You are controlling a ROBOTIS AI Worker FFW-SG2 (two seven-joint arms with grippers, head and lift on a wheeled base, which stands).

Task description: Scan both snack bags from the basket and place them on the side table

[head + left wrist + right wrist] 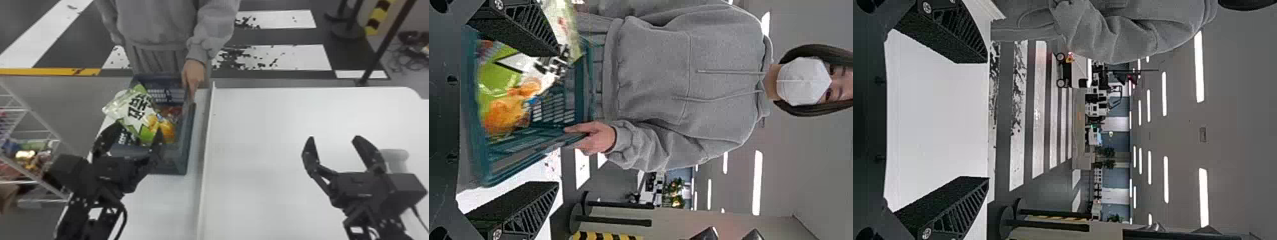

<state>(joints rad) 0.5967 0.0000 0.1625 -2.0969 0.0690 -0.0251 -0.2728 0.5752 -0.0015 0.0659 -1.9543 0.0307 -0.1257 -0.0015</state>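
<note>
In the head view the dark basket [190,140] stands on the left table with a green-and-white snack bag [129,107] leaning over its left side and an orange snack item [167,127] inside. My left gripper [134,131] is open above the basket's near left part, its fingers wide apart. The left wrist view has the open left gripper [554,120] facing the teal basket [471,130], the green-and-white bag [499,75] and the orange item [504,115]. Over the white right table, my right gripper [333,140] stands open and holds nothing; the right wrist view has the right gripper [983,120] likewise.
A person's hand [194,75] holds the basket's rim on its right side. A raised white edge [209,127] runs between basket and right table [255,191]. A wire rack [35,132] with goods stands at far left; a grey-white object [397,158] is behind the right gripper.
</note>
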